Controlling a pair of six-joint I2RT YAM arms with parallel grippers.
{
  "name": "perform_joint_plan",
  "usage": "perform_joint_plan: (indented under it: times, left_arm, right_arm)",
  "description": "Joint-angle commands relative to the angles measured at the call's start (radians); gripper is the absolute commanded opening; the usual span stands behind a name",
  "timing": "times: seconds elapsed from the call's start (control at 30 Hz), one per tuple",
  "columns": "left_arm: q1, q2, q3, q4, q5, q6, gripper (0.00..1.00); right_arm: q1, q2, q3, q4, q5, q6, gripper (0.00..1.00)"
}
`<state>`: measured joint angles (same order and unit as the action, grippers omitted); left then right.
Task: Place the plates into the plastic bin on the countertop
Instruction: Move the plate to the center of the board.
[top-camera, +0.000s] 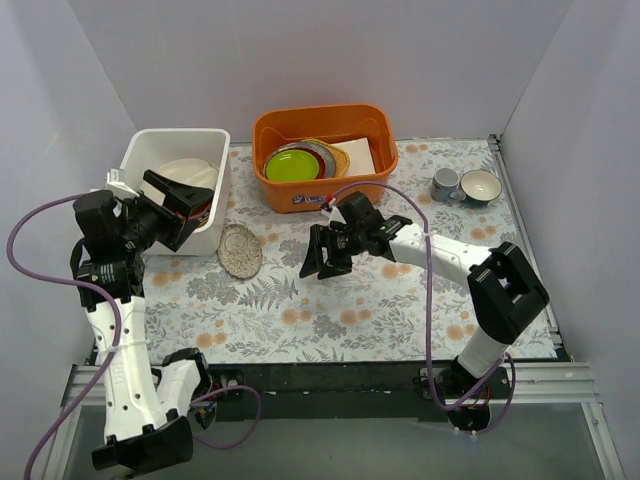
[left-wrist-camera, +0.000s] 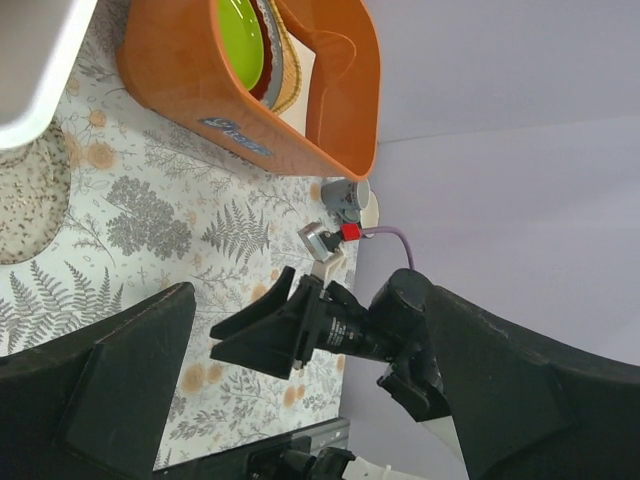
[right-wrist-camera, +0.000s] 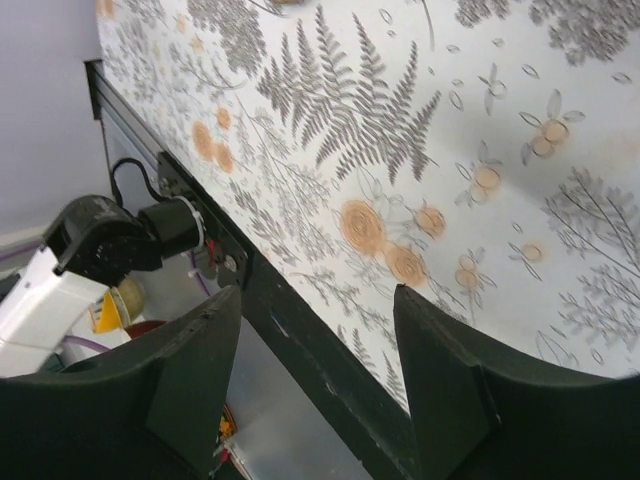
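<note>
Your left jaws are spread wide and empty, hanging over the bin (top-camera: 178, 133) at the worktop's (top-camera: 400, 320) far left corner. A cream plate (top-camera: 185, 172) lies inside the bin. The speckled plate (top-camera: 240, 250) lies on the worktop, just beside the bin's near right corner. Your right jaws are spread too, pinching nothing, above the worktop's middle and near the orange tub (top-camera: 320, 190). There, other plates (top-camera: 328, 158) sit stacked behind a green plate (top-camera: 292, 165). Two cups (top-camera: 465, 187) stand far right.
</note>
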<state>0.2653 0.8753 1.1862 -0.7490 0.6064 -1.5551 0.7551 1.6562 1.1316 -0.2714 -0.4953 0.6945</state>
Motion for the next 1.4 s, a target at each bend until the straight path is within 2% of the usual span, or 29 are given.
perform_joint_plan:
  times: [0.0,0.2,0.57,1.0,1.37]
  left_arm:
    - [-0.003,-0.032,-0.014,-0.056,0.026,-0.029,0.98]
    - [-0.005,-0.015,0.03,-0.087,0.046,-0.019,0.97]
    - [-0.005,0.03,0.131,-0.124,0.092,0.018,0.97]
    - [-0.003,0.027,0.191,-0.125,0.133,0.01,0.97]
    - [-0.003,0.03,0.211,-0.138,0.162,0.01,0.98]
  right_arm:
    - [0.026,0.036,0.022,0.221,0.04,0.112,0.68]
    - [0.061,0.147,0.063,0.371,0.086,0.16,0.62]
    - [0.159,0.407,0.269,0.41,0.181,0.203,0.57]
    - [0.159,0.491,0.303,0.403,0.259,0.286,0.43]
    - [0.161,0.573,0.338,0.434,0.268,0.369,0.37]
